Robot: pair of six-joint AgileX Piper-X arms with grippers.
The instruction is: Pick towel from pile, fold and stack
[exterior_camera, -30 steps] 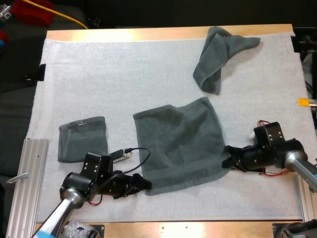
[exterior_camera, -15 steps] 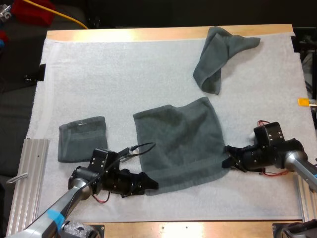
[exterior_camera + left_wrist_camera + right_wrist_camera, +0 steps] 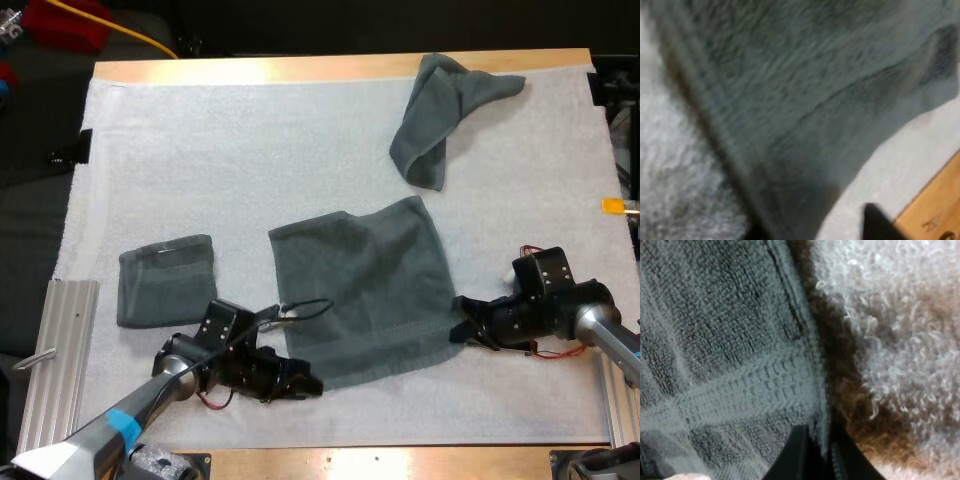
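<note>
- Well, from where I stand, one spread towel [image 3: 360,290] lies flat on the white mat [image 3: 230,160], a bit toward the near side of the worktop [image 3: 300,68].
- Its near edge runs between the two arms, and its far-left part looks a little rumpled.
- Down at the near-right corner, the right gripper [image 3: 462,325] sits low on the mat. Up close, its two black fingers [image 3: 799,452] are pinched together on the towel's stitched hem [image 3: 765,380], so it is grasping the spread towel.
- The left gripper [image 3: 308,383] is at the near-left corner, touching or just under the cloth edge. I cannot tell whether it is clenched on the towel or released.
- From that arm's own camera, the grey-green cloth [image 3: 805,90] drapes close in front, with white mat [image 3: 680,165] beside it and the wooden edge [image 3: 935,210] just beyond.
- A folded towel [image 3: 167,280] rests on the mat to the left of the spread one, apart from it.
- A crumpled towel [image 3: 440,115] lies at the far right of the mat, well apart from both grippers.
- A ribbed metal rail [image 3: 55,350] runs along the worktop's left edge.
</note>
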